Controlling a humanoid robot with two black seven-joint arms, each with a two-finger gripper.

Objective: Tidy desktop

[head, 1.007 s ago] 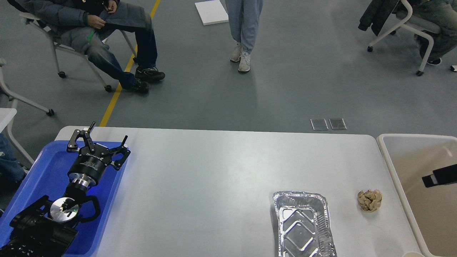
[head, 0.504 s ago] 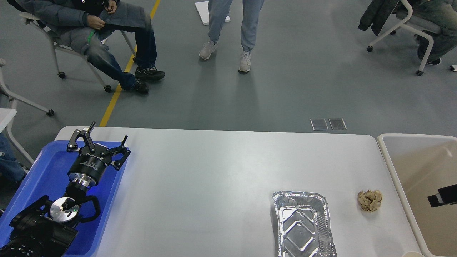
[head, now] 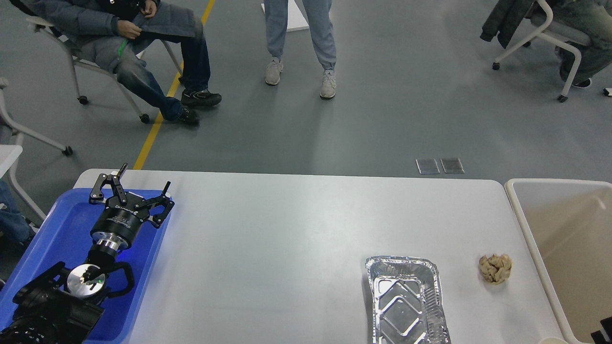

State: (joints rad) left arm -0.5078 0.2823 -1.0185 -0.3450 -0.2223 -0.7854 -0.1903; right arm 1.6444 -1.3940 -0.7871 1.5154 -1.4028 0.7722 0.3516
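Note:
The white-grey desktop (head: 287, 224) fills the lower half of the head view. An empty foil tray (head: 406, 301) lies on it at the front right. A crumpled brown paper ball (head: 495, 268) sits just right of the foil tray, near the table's right edge. My left gripper (head: 146, 175) is open and empty, hovering over the far right corner of the blue tray (head: 52, 229). Only a dark sliver of my right arm (head: 603, 333) shows at the bottom right corner, over the bin; its fingers cannot be made out.
A beige bin with a white rim (head: 519, 210) stands against the table's right side. The blue tray sits at the table's left end. People sit on chairs and one stands on the floor beyond the table. A pale rim (head: 554, 340) shows at the bottom edge.
My right arm has drawn back down over the bin, from mid-right to the bottom right corner. The left arm has not moved. The standing person shifted their feet.

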